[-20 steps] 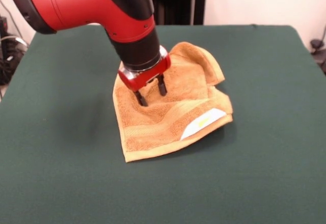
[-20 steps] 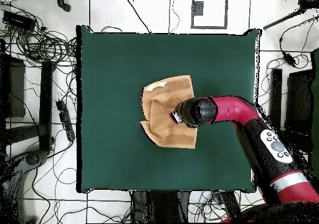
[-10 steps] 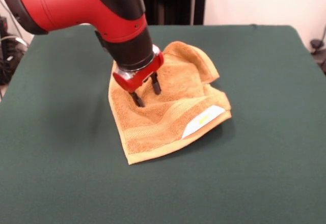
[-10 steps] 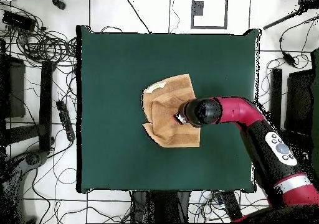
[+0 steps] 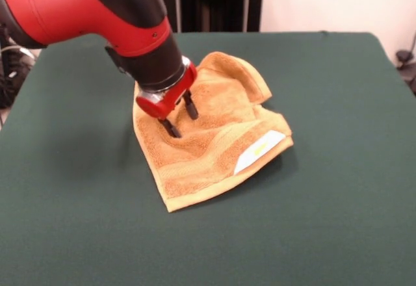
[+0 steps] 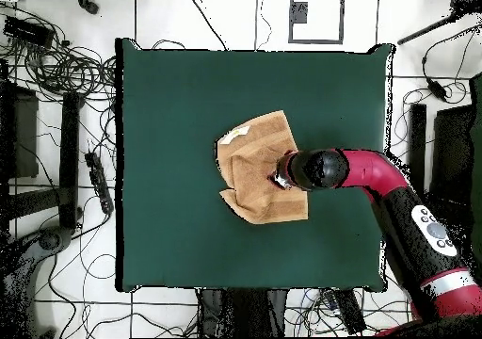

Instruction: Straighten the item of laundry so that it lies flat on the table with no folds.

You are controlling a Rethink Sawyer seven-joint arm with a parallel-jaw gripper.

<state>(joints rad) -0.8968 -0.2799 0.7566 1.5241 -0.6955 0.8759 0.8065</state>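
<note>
The item of laundry (image 5: 208, 149), an orange-tan terry towel, lies rumpled near the middle of the green table (image 5: 338, 104). Its far corner is folded over, and a white label (image 5: 260, 151) with yellow print shows on its right edge. My gripper (image 5: 181, 118) points down into the left part of the towel, both fingertips sunk in the cloth with nothing pinched between them. In the overhead view the towel (image 6: 252, 170) lies at the centre of the table (image 6: 169, 119). There the gripper (image 6: 280, 177) sits at its right side, and the arm hides part of the cloth.
Green cloth surrounds the towel on all sides. Cables and dark equipment (image 6: 56, 72) lie on the floor around the table. The red arm (image 6: 377, 180) reaches in over the table's right edge in the overhead view.
The gripper has moved left in the front view and the towel has slid along with it. The folds look much the same.
</note>
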